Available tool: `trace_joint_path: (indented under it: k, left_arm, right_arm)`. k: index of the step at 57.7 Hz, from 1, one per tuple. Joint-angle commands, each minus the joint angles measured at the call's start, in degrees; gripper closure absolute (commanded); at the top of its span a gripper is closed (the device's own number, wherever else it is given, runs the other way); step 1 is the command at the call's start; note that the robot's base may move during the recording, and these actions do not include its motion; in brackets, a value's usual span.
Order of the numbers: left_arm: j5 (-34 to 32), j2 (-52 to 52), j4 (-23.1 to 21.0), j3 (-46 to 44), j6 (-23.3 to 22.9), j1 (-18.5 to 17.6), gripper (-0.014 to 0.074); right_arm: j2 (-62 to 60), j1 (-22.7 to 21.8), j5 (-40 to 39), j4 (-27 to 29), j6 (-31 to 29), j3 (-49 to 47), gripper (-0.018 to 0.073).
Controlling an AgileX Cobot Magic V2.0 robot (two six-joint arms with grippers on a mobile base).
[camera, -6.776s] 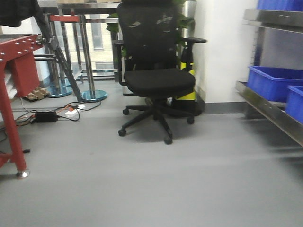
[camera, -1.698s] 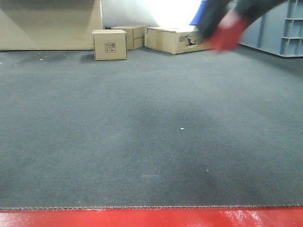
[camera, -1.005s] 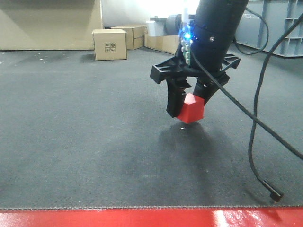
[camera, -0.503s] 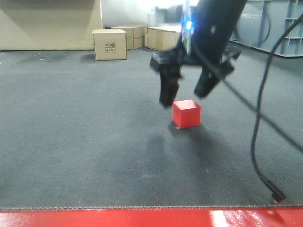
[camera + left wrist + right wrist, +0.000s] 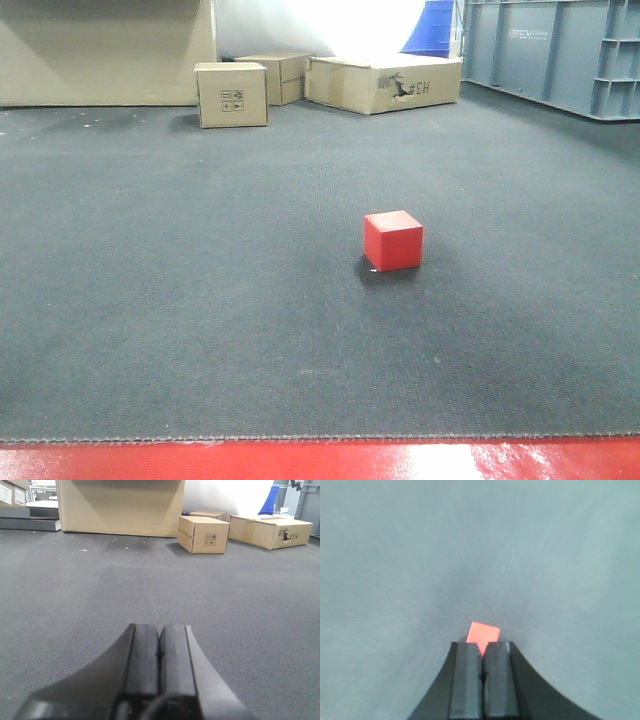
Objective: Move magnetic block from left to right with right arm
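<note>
The red block (image 5: 393, 241) sits alone on the dark grey carpet (image 5: 180, 300), resting flat on one face, a little right of the middle of the front view and with nothing touching it. A small shadow hugs its lower left edge. No arm shows in that view.

From the right wrist, the right pincer (image 5: 481, 680) looks down on the carpet with its two dark pads pressed together, clenched on nothing. The block shows just beyond the tips as a small bright red patch (image 5: 483, 634) (partly hidden behind the pads), lying on the carpet and clear of the pincer.

From the left wrist, the left pincer (image 5: 159, 672) is also clenched, pads meeting along a thin seam, empty and held low over the carpet. The block does not show in that view.

At the far edge of the carpet stand tan cardboard boxes: a small box with printed symbols (image 5: 231, 94), a smaller one (image 5: 279, 76) behind it, and a long flat box with a torn side (image 5: 384, 83). A big cardboard panel (image 5: 105, 50) rises at the far left and grey-blue crates (image 5: 560, 50) at the far right. A glossy red strip (image 5: 320, 461) runs along the near edge of the front view.
</note>
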Motion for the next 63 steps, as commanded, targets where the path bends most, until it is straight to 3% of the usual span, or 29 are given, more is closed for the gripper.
trace_joint_path:
  k: [1,14,27,63]
  left_arm:
    - [-4.8,-0.4,-0.3,0.4,-0.3,-0.1,0.0722]
    - [-4.8,-0.4,-0.3,0.4,-0.3,-0.1,0.0722]
    - [-4.8,-0.4,-0.3,0.4,-0.3,-0.1,0.0722]
    - [-4.8,-0.4,-0.3,0.4,-0.3,-0.1,0.0722]
  right_arm:
    - [-9.1,-0.4,-8.7,-0.1,0.3,4.7,0.0496]
    - [-28.2,-0.4,-20.2,-0.1,0.3,21.8,0.0496]
    - [-40.0,-0.4,-25.5,0.0,0.3,33.8,0.0496]
    - [-41.3,-0.4,-24.5,0.0,0.3,37.8,0.0496]
